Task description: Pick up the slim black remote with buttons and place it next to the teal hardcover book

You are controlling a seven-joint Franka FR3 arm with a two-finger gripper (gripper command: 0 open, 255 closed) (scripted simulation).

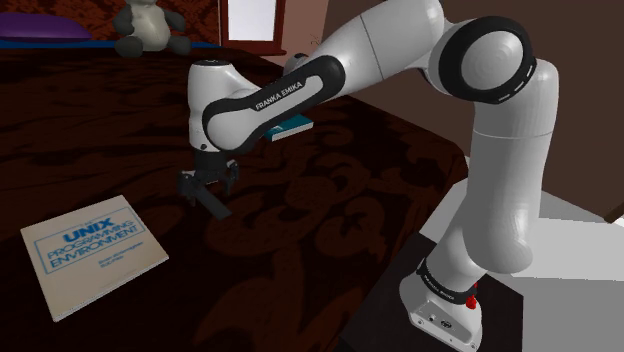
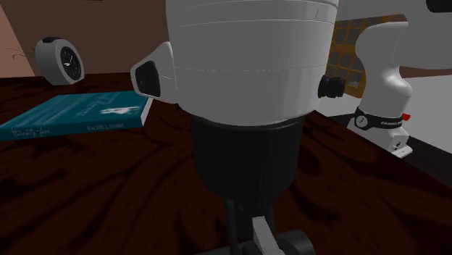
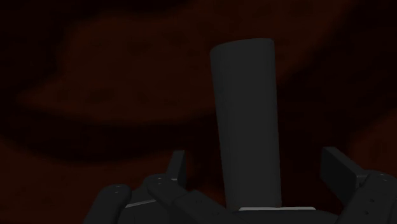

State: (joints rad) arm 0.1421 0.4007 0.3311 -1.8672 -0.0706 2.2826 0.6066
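My gripper (image 1: pixel 208 192) is released, its fingers (image 3: pixel 337 168) leaving a gap on either side of the black remote (image 3: pixel 245 114) between them, low over the dark patterned bed (image 1: pixel 340 220). The arm (image 1: pixel 272 97) reads FRANKA EMIKA. A white book (image 1: pixel 95 250) nearby is titled UNIX PROGRAMMING ENVIRONMENT. The teal book (image 2: pixel 72 116) lies apart, and I cannot read its lettering.

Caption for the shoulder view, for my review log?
Open gripper straddles the black remote over the dark patterned surface; teal book lies beyond the arm.
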